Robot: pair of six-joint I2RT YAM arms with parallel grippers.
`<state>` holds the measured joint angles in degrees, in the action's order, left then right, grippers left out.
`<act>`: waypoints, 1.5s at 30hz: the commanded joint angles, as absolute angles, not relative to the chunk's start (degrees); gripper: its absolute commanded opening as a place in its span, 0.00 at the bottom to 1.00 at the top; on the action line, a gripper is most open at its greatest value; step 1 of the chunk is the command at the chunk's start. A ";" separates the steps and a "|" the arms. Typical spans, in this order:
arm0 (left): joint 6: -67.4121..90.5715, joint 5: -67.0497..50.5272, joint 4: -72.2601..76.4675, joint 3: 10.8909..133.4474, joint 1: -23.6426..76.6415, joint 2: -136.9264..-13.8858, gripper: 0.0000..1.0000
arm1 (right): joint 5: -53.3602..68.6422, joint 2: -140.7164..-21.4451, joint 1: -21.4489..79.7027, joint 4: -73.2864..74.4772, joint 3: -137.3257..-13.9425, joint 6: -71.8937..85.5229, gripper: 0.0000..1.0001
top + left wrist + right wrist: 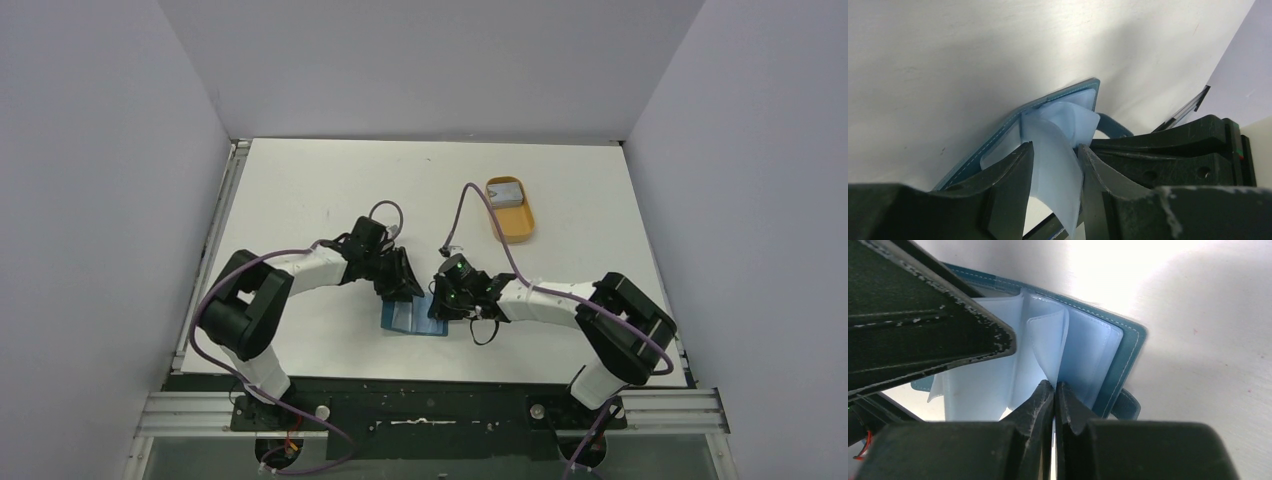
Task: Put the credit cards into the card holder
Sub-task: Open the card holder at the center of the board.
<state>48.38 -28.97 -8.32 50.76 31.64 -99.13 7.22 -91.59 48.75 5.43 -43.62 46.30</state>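
Note:
The teal-blue card holder (413,319) lies open on the table between my two grippers. In the left wrist view its clear sleeves (1060,120) fan up from the cover (998,145). My left gripper (1054,147) is open, with one clear sleeve standing loosely between its fingers. My right gripper (1054,385) is shut on the edge of a clear sleeve (1048,347) of the card holder (1128,355). In the top view the left gripper (402,285) and right gripper (440,305) meet over the holder. Grey-silver credit cards (506,191) lie in the orange tray.
The orange oval tray (518,222) stands at the back right, away from both arms. The left gripper's finger (923,320) fills the upper left of the right wrist view. The right gripper's body (1173,150) is close on the right of the left wrist view.

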 commanded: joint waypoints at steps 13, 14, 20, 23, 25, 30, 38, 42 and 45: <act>40.11 -17.74 -22.70 56.23 31.46 -93.91 0.28 | -4.69 -82.26 48.69 18.01 -39.69 48.49 0.00; 40.43 -17.44 -22.90 56.25 31.46 -93.26 0.28 | -4.89 -81.97 48.77 18.50 -39.81 48.37 0.00; 43.60 -17.65 -18.77 53.78 32.62 -83.53 0.31 | -4.99 -81.04 48.80 20.43 -41.30 46.92 0.00; 45.74 -19.03 -14.07 52.82 34.69 -79.08 0.32 | -4.88 -81.14 48.78 20.60 -42.27 46.35 0.00; 47.25 -20.11 -10.96 52.82 36.77 -77.95 0.32 | -4.27 -81.18 48.79 19.89 -42.68 46.27 0.00; 50.92 -25.32 -2.31 51.81 40.11 -80.06 0.29 | -1.99 -80.19 48.69 17.31 -43.86 47.44 0.00; 52.06 -24.07 -0.81 47.95 39.78 -79.27 0.27 | 0.79 -77.09 47.68 20.17 -47.72 48.84 0.00; 53.43 -24.54 3.19 47.14 39.73 -79.38 0.27 | 1.02 -77.16 47.55 22.26 -49.90 48.53 0.00; 54.24 -25.02 4.55 47.26 39.32 -79.46 0.27 | 0.73 -78.00 47.60 22.76 -50.27 48.34 0.00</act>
